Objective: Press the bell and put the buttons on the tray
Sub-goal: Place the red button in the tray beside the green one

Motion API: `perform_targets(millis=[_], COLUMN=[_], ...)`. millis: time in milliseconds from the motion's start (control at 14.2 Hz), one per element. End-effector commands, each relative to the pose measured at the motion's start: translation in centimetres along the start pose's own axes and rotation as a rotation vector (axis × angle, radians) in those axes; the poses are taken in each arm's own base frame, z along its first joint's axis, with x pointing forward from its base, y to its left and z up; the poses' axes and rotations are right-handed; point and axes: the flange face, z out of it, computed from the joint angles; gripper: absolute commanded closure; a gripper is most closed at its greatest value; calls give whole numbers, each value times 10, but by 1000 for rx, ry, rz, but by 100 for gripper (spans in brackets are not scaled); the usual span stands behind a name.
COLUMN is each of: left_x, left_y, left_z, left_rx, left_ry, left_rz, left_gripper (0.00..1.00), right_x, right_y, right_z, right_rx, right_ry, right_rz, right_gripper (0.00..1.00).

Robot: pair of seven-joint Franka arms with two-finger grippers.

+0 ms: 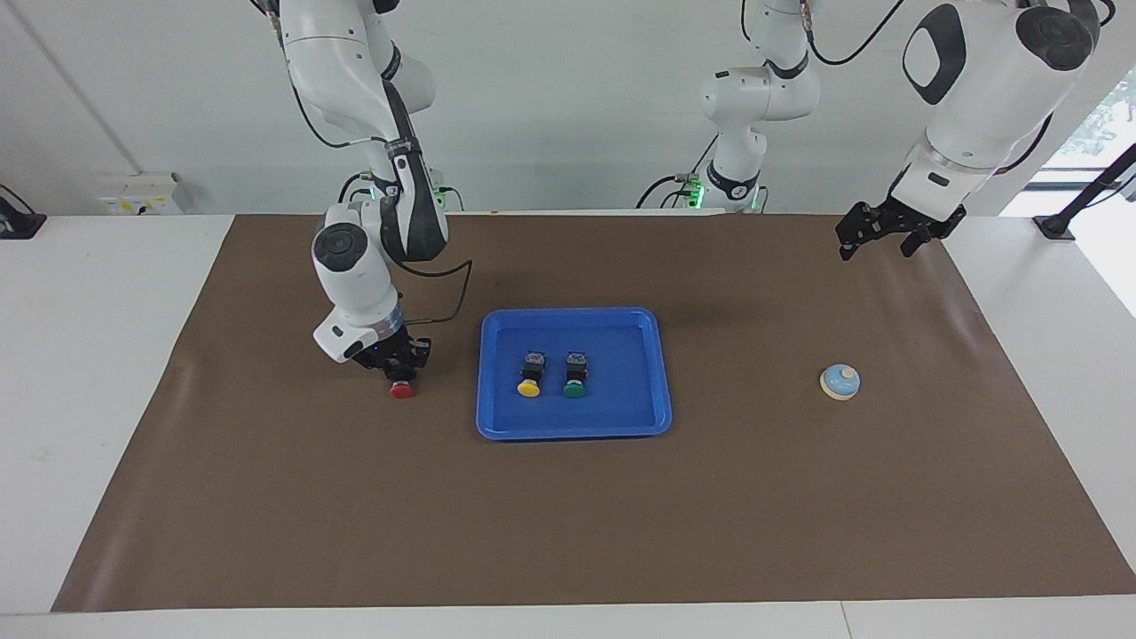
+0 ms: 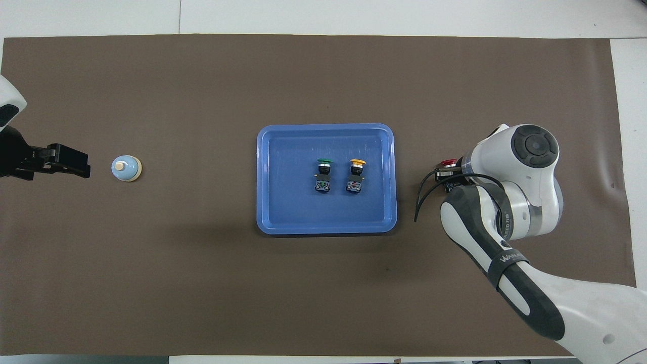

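The blue tray (image 1: 497, 426) (image 2: 265, 222) lies mid-table with the yellow button (image 1: 529, 389) (image 2: 358, 162) and the green button (image 1: 574, 389) (image 2: 324, 162) lying in it side by side. The red button (image 1: 402, 390) (image 2: 448, 163) sits beside the tray toward the right arm's end, and my right gripper (image 1: 398, 366) (image 2: 447, 176) is down on it, shut on its black body. The light blue bell (image 1: 840, 382) (image 2: 126, 168) stands toward the left arm's end. My left gripper (image 1: 877, 240) (image 2: 71, 162) hangs open in the air over the mat's edge, just beside the bell.
A brown mat (image 1: 568, 532) covers the table under everything. The right arm's forearm (image 2: 505, 253) reaches over the mat beside the tray. White table (image 1: 89, 355) borders the mat.
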Motion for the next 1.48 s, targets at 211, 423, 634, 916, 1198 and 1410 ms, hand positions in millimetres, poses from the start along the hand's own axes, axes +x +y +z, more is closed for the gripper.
perform_targets(millis=[211,423,634,916,1198,1410], left_x=[-2,-2,-2,-2,-2,-2], left_y=[-2,-2,-2,-2,-2,-2], left_z=[-3,-3,-3,-3,-3,-3], left_rx=[-4,-6,-6,-6,-4,-4], left_ry=[-1,-2,-2,-2,-1,-1], left_rz=[-6,-6,-6,-6,-6,-6], left_gripper=[0,0,0,0,0,0], right_x=[45,57,71,63,49,43], right_y=[-78,-135,-207,-275,-317,-342], right_z=[-78,-99,-114,-85,-63,-57], right_rx=[40,45,28,73,57,59], right_ry=[-35,-35,-56,-57,-62,-60], right_rz=[-5,25,88,166,167,172], right_gripper=[86,86,85,85,85,85])
